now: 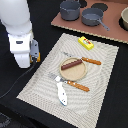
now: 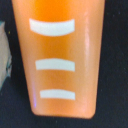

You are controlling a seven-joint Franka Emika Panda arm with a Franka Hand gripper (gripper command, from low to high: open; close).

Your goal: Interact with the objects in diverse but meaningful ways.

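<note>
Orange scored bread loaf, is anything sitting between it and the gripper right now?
Nothing visible does. The wrist view shows the orange scored bread loaf directly ahead, filling most of the picture, with nothing lying across it.

- Woven placemat (image 1: pixel 100 65) spreads beside the claw.
- Tan plate (image 1: pixel 75 73) sits farther out on it.
- Fork (image 1: pixel 70 83) and knife (image 1: pixel 86 59) flank the plate.
- Grey pots (image 1: pixel 70 10) stand well beyond.
</note>
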